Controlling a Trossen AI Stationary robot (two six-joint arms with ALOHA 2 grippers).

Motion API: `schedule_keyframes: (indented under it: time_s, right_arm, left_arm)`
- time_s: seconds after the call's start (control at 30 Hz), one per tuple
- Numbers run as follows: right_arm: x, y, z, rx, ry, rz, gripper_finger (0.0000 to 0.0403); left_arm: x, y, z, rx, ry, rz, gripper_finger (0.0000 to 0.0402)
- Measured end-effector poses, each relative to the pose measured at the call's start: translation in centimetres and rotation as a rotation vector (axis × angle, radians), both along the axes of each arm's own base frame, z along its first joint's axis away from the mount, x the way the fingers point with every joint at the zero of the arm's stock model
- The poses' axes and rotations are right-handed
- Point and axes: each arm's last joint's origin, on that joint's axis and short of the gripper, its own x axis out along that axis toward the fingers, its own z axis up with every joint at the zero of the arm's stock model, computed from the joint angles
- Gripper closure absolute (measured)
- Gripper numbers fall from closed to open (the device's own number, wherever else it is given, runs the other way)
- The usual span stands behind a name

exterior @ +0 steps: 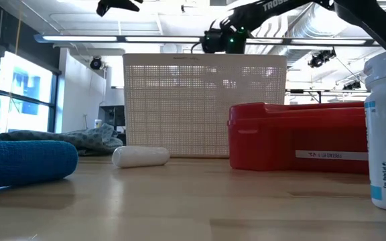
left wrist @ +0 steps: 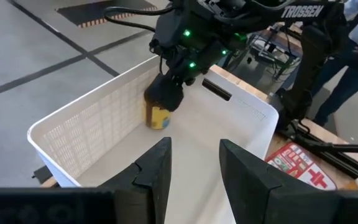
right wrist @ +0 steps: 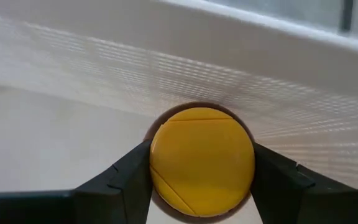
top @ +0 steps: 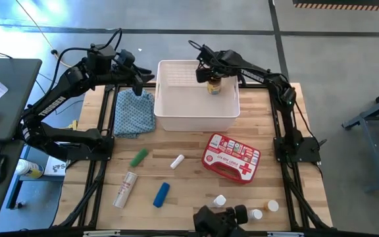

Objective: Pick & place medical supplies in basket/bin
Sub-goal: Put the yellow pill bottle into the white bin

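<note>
So, quick rundown, biggest stuff first:

table (top: pixel 196 197): pale wood planks, smooth.
basket (top: pixel 197 122): big white plastic box, slotted walls, rounded rim, sat at the table's far side.
first-aid case (top: pixel 231 158): red hard shell, red cross on a white label, lay on the table near the basket.
cloth (top: pixel 134 112): blue patterned, rumpled, just left of the basket.
right gripper (top: pixel 210 78): jaws were clamped on the amber bottle (right wrist: pixel 202 160), round yellow cap between them, inside the basket by its far wall.
left gripper (left wrist: pixel 194 163): jaws were partly open, held nothing, hovered at the basket's left rim.
step: looked like the drop-off; next move would be opening the jaws and lifting clear.
tubes (top: pixel 161 194): green, blue and white, on the table.
pill bottles (top: pixel 220 200): small, white, on the table's near side.
</note>
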Motion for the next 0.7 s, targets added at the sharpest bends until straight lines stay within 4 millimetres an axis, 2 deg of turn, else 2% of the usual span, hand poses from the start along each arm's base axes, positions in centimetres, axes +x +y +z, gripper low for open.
schedule_keyframes:
  time_s: [0.27, 0.4, 0.7]
  right_arm:
    - [0.3, 0.2, -0.8, 0.049, -0.012, -0.02, 0.0189]
    - [0.6, -0.1, -2.2, 0.07, 0.022, -0.024, 0.0192]
    - [0.8, -0.3, -2.3, 0.073, -0.004, -0.033, 0.0167]
  left_arm:
    - [0.0, 0.0, 0.0, 0.019, 0.008, -0.02, 0.0231]
    - [0.0, 0.0, 0.0, 0.018, 0.008, -0.019, 0.0231]
    - [0.0, 0.0, -0.1, 0.016, 0.016, -0.004, 0.0231]
